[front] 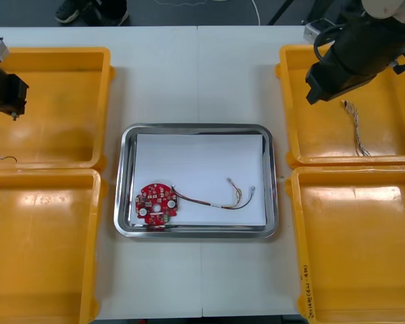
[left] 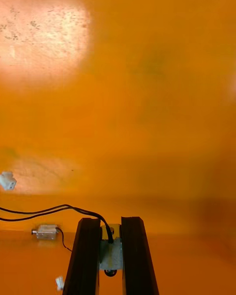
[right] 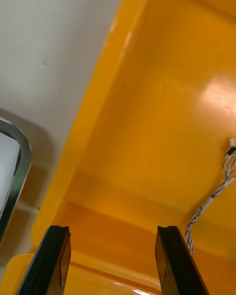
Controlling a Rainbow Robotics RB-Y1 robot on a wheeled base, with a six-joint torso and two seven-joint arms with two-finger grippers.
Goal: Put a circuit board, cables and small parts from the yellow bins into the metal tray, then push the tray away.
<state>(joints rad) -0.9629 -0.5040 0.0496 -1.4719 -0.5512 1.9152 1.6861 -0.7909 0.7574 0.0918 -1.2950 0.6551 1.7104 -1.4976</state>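
Pinching a small metal part [left: 111,255], left hand [left: 110,224] has its fingers [left: 87,255] drawn in to the part's width. A black cable [left: 49,210] trails off the part in the air above the bin floor. Grip is narrow and end-on, probably so the cable hangs free for the carry. A second metal part [left: 46,232] lies just beside the fingers, not held. Hand is over the left far bin [front: 61,52], left of the tray [front: 125,175].

Right hand [right: 113,231]: fingers spread, nothing between them. It hangs over the right far bin [front: 287,108], right of the tray, near that bin's tray-side wall. Twisted blue and white cable [right: 212,200] lies on the bin floor off to one side of the fingers, untouched. The wide spread suits dropping over it.

Inside the tray: red circuit board [front: 155,204] in the near left corner, red and yellow cable [front: 216,200] running rightward from it. Judged: loading partway, push not yet due.
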